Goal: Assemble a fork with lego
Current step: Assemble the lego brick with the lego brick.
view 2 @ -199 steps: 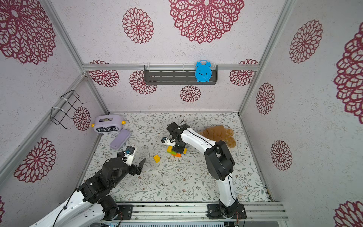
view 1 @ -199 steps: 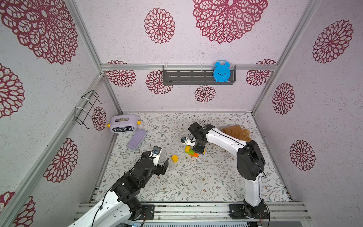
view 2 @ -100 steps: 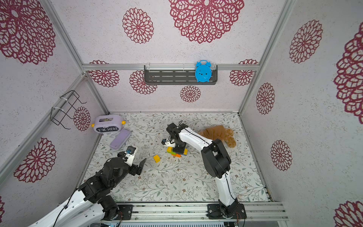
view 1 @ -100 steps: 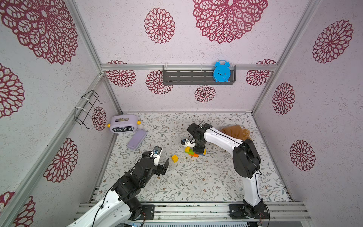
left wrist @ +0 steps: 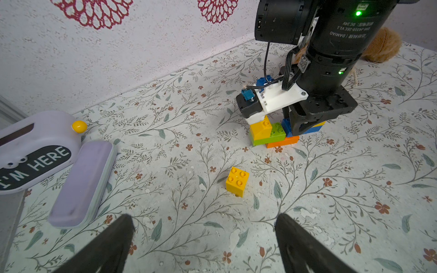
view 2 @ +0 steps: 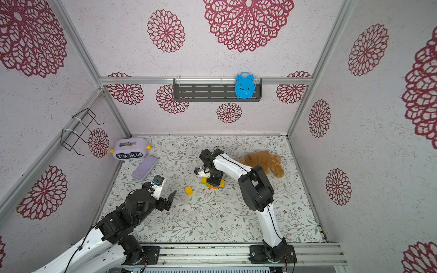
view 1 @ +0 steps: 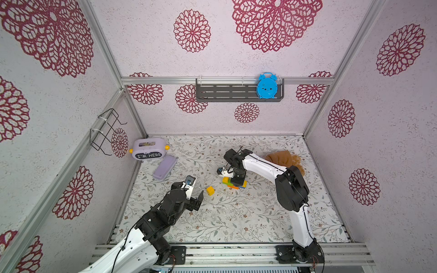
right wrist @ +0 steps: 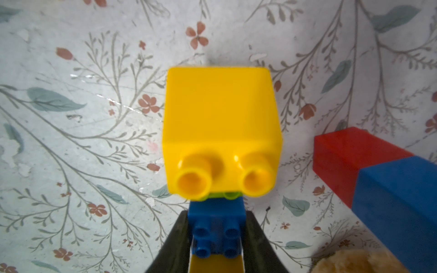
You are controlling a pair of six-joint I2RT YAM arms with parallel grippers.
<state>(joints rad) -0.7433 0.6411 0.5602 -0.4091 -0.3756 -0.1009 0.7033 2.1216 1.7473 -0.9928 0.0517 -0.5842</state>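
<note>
The fork (view 1: 227, 182) (left wrist: 272, 133) is a partial build on the floor mat: a yellow slope brick (right wrist: 222, 127) on lime green, orange below, blue on top. My right gripper (view 1: 237, 180) (right wrist: 216, 224) points straight down, shut on the blue brick (right wrist: 216, 212) of that build. A red-and-blue bar (right wrist: 369, 165) lies apart beside it. One loose yellow lego brick (view 1: 210, 190) (left wrist: 237, 180) sits studs-up between the arms. My left gripper (view 1: 197, 197) (left wrist: 204, 217) hovers just short of that brick, open and empty.
A brown plush toy (view 1: 283, 159) lies behind the right arm. A purple "I'M HERE" box (view 1: 149, 149) and a purple case (view 1: 164, 167) sit at the back left. The back wall carries a shelf with a blue clock (view 1: 267, 85). A wire rack (view 1: 104, 132) hangs on the left wall.
The right arm's elbow has swung slightly to the left while its gripper stays shut on the build. The left arm and the loose yellow brick have not moved.
</note>
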